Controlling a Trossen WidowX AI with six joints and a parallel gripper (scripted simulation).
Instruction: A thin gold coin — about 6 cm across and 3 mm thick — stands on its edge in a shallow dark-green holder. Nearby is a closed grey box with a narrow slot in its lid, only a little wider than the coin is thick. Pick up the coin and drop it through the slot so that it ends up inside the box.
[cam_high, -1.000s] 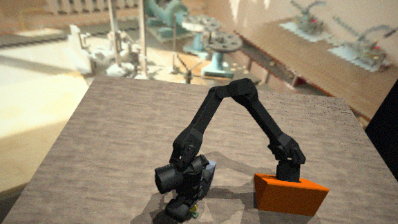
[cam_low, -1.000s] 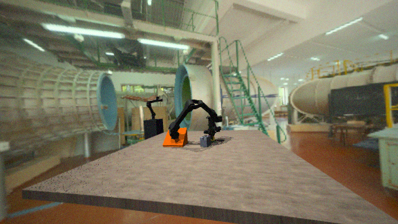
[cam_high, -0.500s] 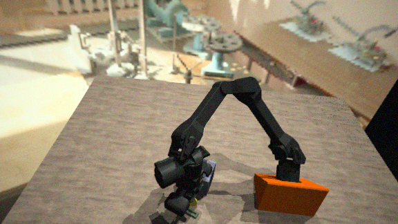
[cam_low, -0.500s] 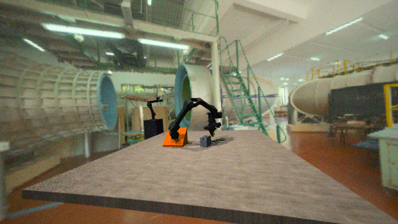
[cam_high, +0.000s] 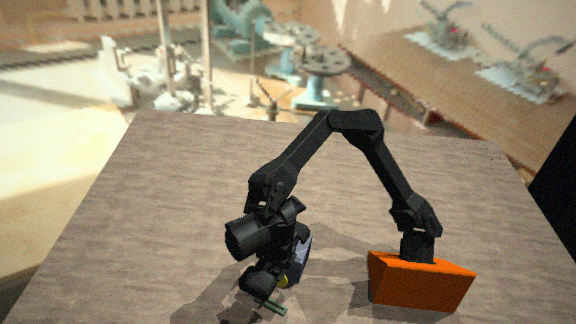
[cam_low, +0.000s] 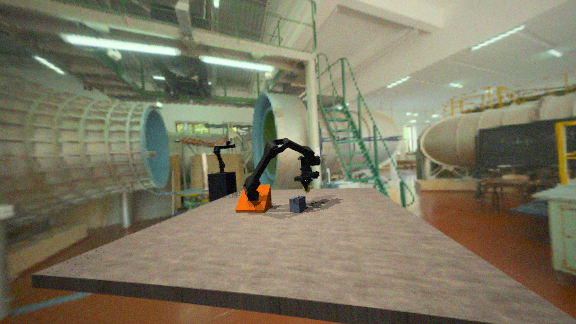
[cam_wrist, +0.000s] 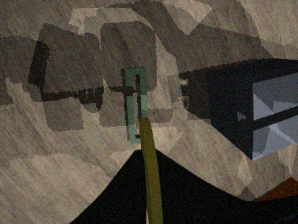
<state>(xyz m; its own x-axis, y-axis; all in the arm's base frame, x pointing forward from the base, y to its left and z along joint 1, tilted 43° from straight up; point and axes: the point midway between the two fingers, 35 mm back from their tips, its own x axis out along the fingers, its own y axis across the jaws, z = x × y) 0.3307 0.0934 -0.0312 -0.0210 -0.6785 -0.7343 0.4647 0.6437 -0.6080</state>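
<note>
The gold coin (cam_high: 283, 281) (cam_low: 308, 190) (cam_wrist: 152, 192) is gripped on edge, seen nearly edge-on in the wrist view. My gripper (cam_wrist: 145, 156) is shut on the coin and holds it above the table. The green holder (cam_high: 274, 306) (cam_wrist: 130, 107) lies on the table below, with its groove showing empty; the coin's lower end overlaps it in the wrist view. The grey box (cam_high: 301, 260) (cam_low: 298, 204) (cam_wrist: 230, 107) stands close by, right of the holder in the wrist view. Its lid shows a dark narrow slot (cam_wrist: 275, 117). In the top view the arm partly hides the box.
The arm's orange wedge-shaped base (cam_high: 422, 285) (cam_low: 252, 202) stands right of the box in the top view, on the wooden table (cam_high: 165, 165) (cam_low: 310, 250). An orange corner shows at the lower right of the wrist view. Shadows of the arm fall around the holder and box.
</note>
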